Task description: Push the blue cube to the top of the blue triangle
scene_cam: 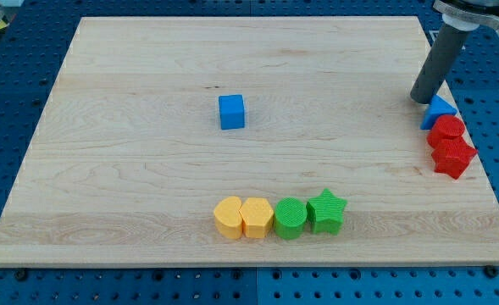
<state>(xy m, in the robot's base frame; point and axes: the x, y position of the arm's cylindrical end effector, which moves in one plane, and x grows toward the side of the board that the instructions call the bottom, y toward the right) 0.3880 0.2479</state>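
Dark rod, no pincer fitted, so nothing to part or clamp; my tip (420, 99) rests just beside the blue triangle (438, 110), at its upper left; blue cube (231, 112) well apart toward the view's left, unpushed; red blocks (449, 145) touch the triangle below; yellow and green blocks (279, 216) line the view's bottom, clear of the likely path.

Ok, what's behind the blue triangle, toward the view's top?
My tip stands right at the blue triangle's upper-left edge, apparently touching. The rod hides the board just behind it. The blue cube isn't there; it sits far toward the view's left.
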